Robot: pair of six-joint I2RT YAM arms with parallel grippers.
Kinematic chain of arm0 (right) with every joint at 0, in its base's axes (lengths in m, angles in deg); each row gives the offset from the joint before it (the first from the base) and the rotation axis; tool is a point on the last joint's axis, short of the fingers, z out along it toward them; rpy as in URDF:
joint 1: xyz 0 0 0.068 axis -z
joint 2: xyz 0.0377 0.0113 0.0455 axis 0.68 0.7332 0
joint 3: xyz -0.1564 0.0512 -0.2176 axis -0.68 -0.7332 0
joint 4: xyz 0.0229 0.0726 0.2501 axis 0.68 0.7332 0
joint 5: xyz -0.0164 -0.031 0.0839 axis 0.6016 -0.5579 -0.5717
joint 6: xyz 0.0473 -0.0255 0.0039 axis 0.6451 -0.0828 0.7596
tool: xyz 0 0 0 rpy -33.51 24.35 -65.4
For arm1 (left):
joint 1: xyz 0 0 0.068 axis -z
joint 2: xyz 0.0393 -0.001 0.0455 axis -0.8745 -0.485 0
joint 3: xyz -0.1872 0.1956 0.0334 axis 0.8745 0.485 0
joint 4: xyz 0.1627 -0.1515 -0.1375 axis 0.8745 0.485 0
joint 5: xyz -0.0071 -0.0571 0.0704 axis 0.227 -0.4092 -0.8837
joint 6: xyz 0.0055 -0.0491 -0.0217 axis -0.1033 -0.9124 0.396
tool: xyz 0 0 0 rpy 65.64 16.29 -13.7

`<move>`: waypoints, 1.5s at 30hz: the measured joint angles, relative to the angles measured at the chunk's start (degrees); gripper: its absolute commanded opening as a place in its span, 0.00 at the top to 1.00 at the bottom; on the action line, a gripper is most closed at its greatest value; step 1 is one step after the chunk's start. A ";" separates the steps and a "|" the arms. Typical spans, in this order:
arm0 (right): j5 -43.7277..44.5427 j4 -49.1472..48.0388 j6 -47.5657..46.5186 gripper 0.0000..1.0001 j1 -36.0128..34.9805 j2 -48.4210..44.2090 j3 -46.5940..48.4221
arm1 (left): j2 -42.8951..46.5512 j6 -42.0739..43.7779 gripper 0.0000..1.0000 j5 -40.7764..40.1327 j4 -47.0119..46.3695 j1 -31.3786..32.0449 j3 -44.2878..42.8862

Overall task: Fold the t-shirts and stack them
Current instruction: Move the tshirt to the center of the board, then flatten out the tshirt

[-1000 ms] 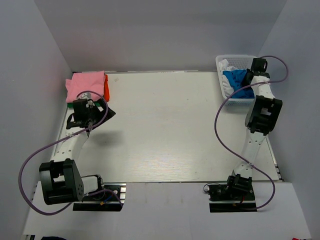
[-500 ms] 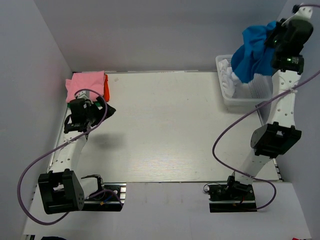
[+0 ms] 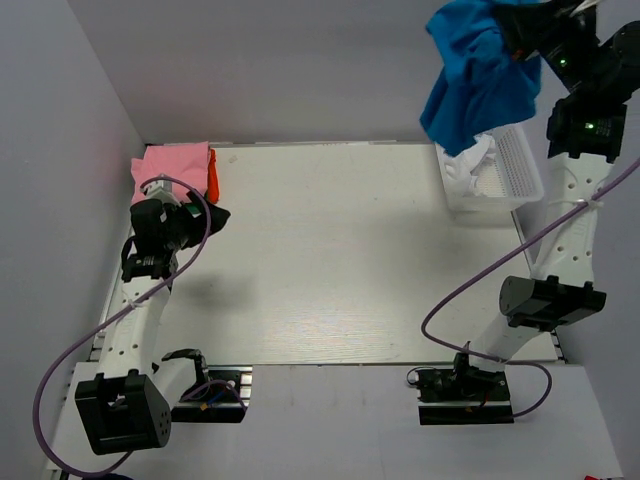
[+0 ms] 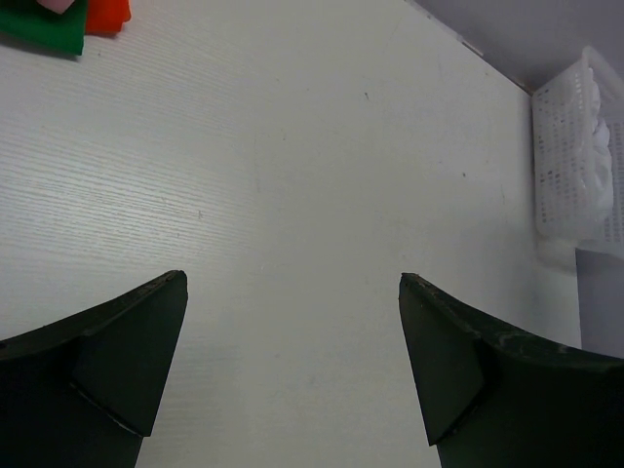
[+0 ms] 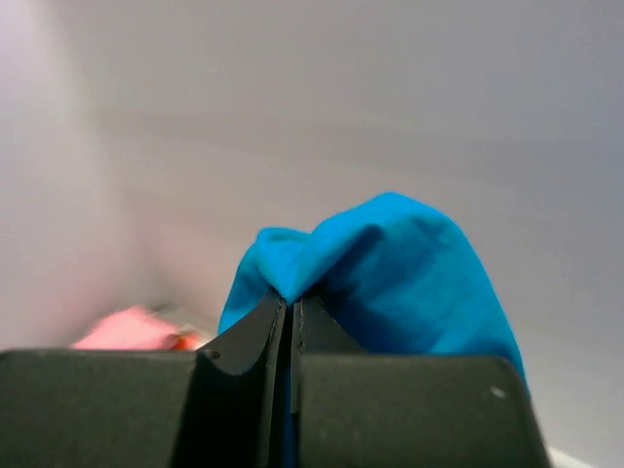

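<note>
**Mia:** What is the biggest thing here?

**Ben:** The white table. Most of its top is bare.

**Mia:** And after that?

**Ben:** The two arms. The right arm stands tall and reaches way up at the far right. The left arm stays low on the left side.

**Mia:** Where is the blue t-shirt?

**Ben:** High in the air, hanging in a bunch from the right gripper. Its two fingers are pressed tight together with a fold of the blue cloth pinched between them. The bottom tip of the shirt shows over the far left corner of the basket. I cannot tell if it touches.

**Mia:** What is in the basket?

**Ben:** A white t-shirt, all crumpled. It lies toward the left side. The basket sits at the far right of the table.

**Mia:** Are there more shirts?

**Ben:** Yes, in the far left corner. The pink t-shirt lies folded on top. The orange t-shirt peeks out on its right side, and the green t-shirt peeks out at the near edge.

**Mia:** What about the left gripper?

**Ben:** It hangs above the table near that pile. Its fingers are spread wide apart with nothing between them.
</note>
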 measured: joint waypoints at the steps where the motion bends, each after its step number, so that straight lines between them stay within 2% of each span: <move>1: -3.72 -2.54 2.29 1.00 -1.25 0.46 -0.39 | 0.35 -0.22 0.01 0.22 0.07 0.00 -0.02; 6: -15.93 -10.45 7.96 1.00 -10.45 0.02 -7.80 | 1.36 -1.70 0.01 0.39 3.13 0.00 -1.05; 12: -21.14 -15.15 5.90 0.99 -23.41 -3.48 -31.87 | 5.07 -4.07 0.01 -0.28 6.84 0.00 -1.29; 13: -21.22 -15.26 4.68 0.87 -24.83 -4.35 -37.53 | 5.60 -4.44 0.01 -0.83 7.37 0.00 -1.29; 14: -19.82 -15.82 3.39 0.54 -25.75 -5.14 -43.91 | 6.10 -4.85 0.01 -1.64 8.26 0.00 -1.31; 16: -12.63 -14.99 0.46 0.20 -26.32 -7.87 -57.48 | 6.34 -5.38 0.01 -3.39 10.16 0.00 -1.46; 17: -7.89 -13.35 -0.74 0.10 -26.08 -8.79 -62.60 | 6.12 -5.49 0.01 -4.17 11.21 0.00 -1.55; 21: 13.46 -6.36 -3.87 0.10 -24.90 -13.22 -74.16 | 2.62 -5.81 0.01 -5.46 14.23 -0.02 -1.90; 23: 21.97 -2.43 -4.13 0.10 -24.52 -15.34 -75.10 | -0.76 -5.81 0.01 -4.98 14.25 0.00 -1.88; 25: 26.58 -0.52 -4.15 0.10 -24.52 -17.03 -75.10 | -5.29 -5.79 0.01 -3.89 13.66 0.00 -1.86; 30: 26.99 1.33 -3.98 0.10 -26.08 -18.62 -77.02 | -17.40 -5.62 0.01 -2.40 12.26 1.77 -1.99; 34: 26.23 4.07 -3.61 0.10 -28.13 -18.64 -81.11 | -25.03 -5.66 0.02 -4.17 12.39 4.90 -5.51; 37: 25.75 5.42 -3.32 0.10 -29.31 -18.69 -85.15 | -31.19 -5.92 0.11 -5.66 10.91 7.26 -10.60; 42: 25.51 6.62 -2.05 0.10 -30.40 -18.25 -89.85 | -40.85 -6.67 0.17 -8.15 8.46 11.30 -16.68; 43: 25.49 6.16 -1.68 0.10 -30.62 -17.77 -90.09 | -42.88 -6.93 0.22 -9.09 8.55 12.31 -17.75; 44: 25.40 5.42 -1.33 0.10 -30.73 -16.85 -90.25 | -45.05 -7.30 0.33 -9.79 8.50 13.27 -18.80; 45: 25.38 4.55 -0.98 0.10 -30.91 -15.78 -90.27 | -46.45 -7.72 0.37 -10.40 9.25 13.97 -20.57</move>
